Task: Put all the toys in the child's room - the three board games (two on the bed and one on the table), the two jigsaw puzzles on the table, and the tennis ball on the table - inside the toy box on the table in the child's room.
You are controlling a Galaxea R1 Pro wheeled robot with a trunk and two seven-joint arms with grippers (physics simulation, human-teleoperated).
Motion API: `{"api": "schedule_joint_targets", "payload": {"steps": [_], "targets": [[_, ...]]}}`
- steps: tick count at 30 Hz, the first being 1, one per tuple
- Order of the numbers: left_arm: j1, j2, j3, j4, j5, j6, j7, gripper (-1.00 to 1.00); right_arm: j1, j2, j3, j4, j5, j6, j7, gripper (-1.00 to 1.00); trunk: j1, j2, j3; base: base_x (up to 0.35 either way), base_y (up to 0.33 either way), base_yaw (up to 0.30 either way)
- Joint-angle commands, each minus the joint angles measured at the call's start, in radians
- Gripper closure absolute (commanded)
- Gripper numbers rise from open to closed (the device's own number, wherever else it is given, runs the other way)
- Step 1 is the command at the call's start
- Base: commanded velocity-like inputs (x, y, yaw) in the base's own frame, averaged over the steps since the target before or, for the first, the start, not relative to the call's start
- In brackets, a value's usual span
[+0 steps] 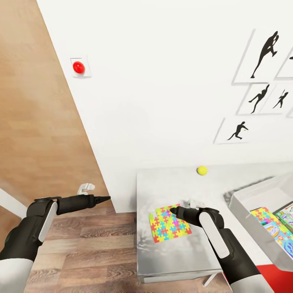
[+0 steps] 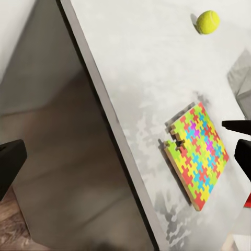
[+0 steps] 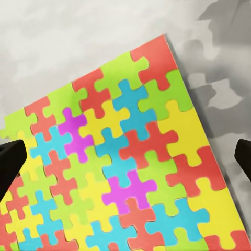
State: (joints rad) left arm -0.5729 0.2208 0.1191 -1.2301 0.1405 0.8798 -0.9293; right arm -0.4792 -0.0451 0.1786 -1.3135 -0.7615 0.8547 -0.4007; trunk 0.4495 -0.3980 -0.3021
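Puzzle [image 1: 169,223]: 1 flat slab, lying on table [image 1: 162,183] near its edge. Probably light, stiff, thin; best pinched at a raised edge. Right gripper [image 1: 174,210] hovers above it, jaws apart, empty. Left gripper [image 1: 106,198]: cannot tell.

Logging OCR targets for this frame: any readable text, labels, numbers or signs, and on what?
No text can be read.
Board games in the toy box: printed covers, too small and blurred to read.
Jigsaw puzzle on the table: plain coloured pieces, no lettering.
Wall pictures: black silhouettes, no captions.
Red button: unmarked.
Tennis ball: no visible marking.
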Motion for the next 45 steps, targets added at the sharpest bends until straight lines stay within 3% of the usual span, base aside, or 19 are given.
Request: {"api": "schedule_joint_targets", "payload": {"steps": [1, 27, 45], "targets": [[-0.001, 0.0, 0.001, 0.0, 0.002, 0.005, -0.002, -1.0, -0.001, -0.001, 0.002, -0.001, -0.01, 0.001, -0.009, -1.0, 0.001, -0.002, -0.003, 0.0, 0.0, 0.0], [-0.001, 0.0, 0.001, 0.0, 0.002, 0.004, -0.002, -1.0, -0.001, -0.002, 0.002, -0.001, -0.009, 0.001, -0.007, -1.0, 0.001, -0.002, -0.045, 0.0, 0.0, 0.0], [-0.001, 0.0, 0.002, 0.0, 0.002, 0.004, -0.003, -1.0, -0.001, -0.003, 0.002, -0.001, -0.009, 0.001, -0.006, -1.0, 0.001, -0.002, -0.049, 0.0, 0.0, 0.0]]}}
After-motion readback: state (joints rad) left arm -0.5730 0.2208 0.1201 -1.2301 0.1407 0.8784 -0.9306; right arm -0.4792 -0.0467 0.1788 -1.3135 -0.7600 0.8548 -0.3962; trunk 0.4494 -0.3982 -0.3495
